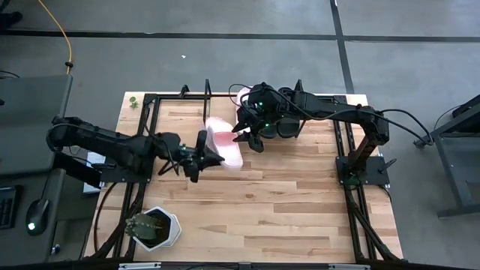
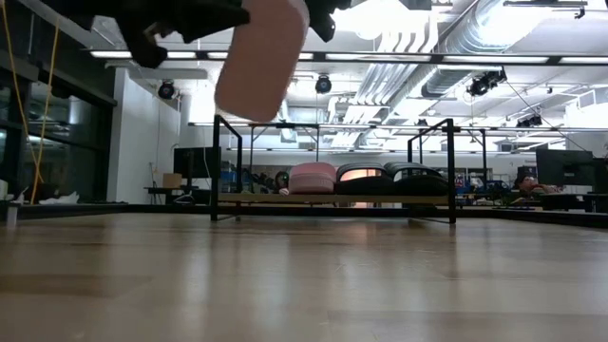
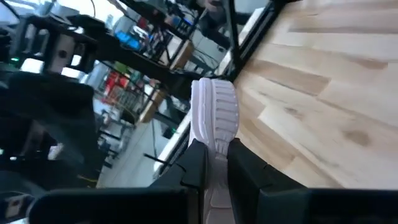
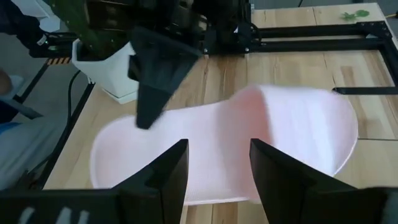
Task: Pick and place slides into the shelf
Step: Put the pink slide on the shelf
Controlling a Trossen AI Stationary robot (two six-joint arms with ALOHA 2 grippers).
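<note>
Low view: shelf [image 2: 332, 199] holds three slides (one pink); left tool [image 1: 204, 152] grips pink slide [image 1: 223, 142].

Wooden desk [image 1: 285, 202] with a low shelf [image 2: 332, 199] at its far edge.
Shelf holds three slides — one pink slide [image 2: 313, 178], two black slides [image 2: 389, 179]; a white potted plant [image 1: 152, 229] stands on a near corner.

A: The overhead cam looks straight down on the whole table [image 1: 300, 217]. The low one sits at tabletop height, facing the shelf [image 2: 332, 199].

B: Both wrist cams sit super close to the pink slide [image 4: 249, 149], from opposite sides.
</note>
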